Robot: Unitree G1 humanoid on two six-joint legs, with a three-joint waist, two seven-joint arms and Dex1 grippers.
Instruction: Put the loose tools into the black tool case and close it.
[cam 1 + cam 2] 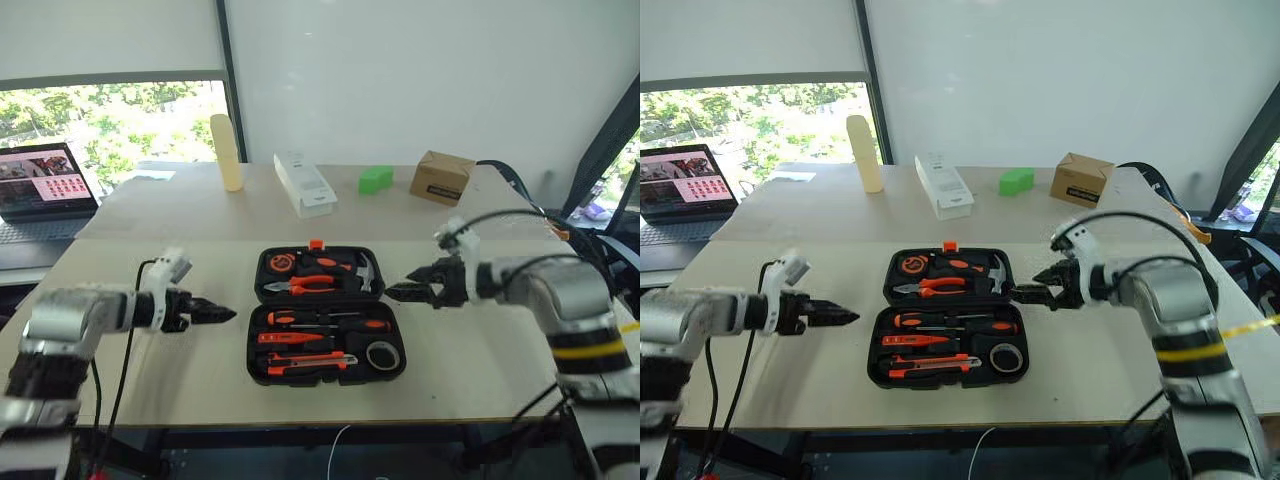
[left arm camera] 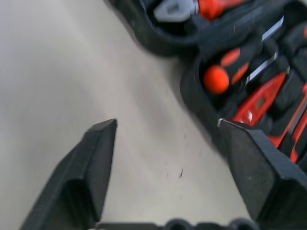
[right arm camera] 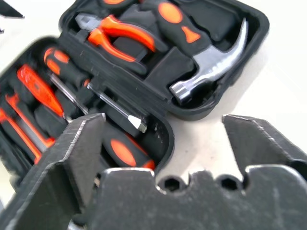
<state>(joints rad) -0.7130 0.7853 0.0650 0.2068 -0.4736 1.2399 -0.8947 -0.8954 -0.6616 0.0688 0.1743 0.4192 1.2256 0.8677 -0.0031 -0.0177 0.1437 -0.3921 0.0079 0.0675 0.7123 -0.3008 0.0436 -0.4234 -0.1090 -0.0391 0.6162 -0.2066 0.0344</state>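
Observation:
The black tool case (image 1: 253, 352) lies open in the middle of the table, its lid half away from me. Its near half holds two screwdrivers (image 1: 325, 322), a small orange tool (image 1: 283, 338), the utility knife (image 1: 310, 362) and the black tape roll (image 1: 383, 354). Pliers (image 1: 305, 286), a hammer (image 1: 362, 270) and a tape measure (image 1: 279, 263) sit in the lid half. My left gripper (image 1: 225, 314) hovers left of the case, pointing at it, open and empty (image 2: 167, 124). My right gripper (image 1: 395, 292) hovers at the case's right side, open and empty (image 3: 162, 120).
On the far table stand a pale yellow bottle (image 1: 228, 152), a white box (image 1: 305, 183), a green block (image 1: 376, 179) and a brown cardboard box (image 1: 441, 177). A laptop (image 1: 40, 190) sits at the far left. Bare tabletop (image 1: 180, 380) flanks the case.

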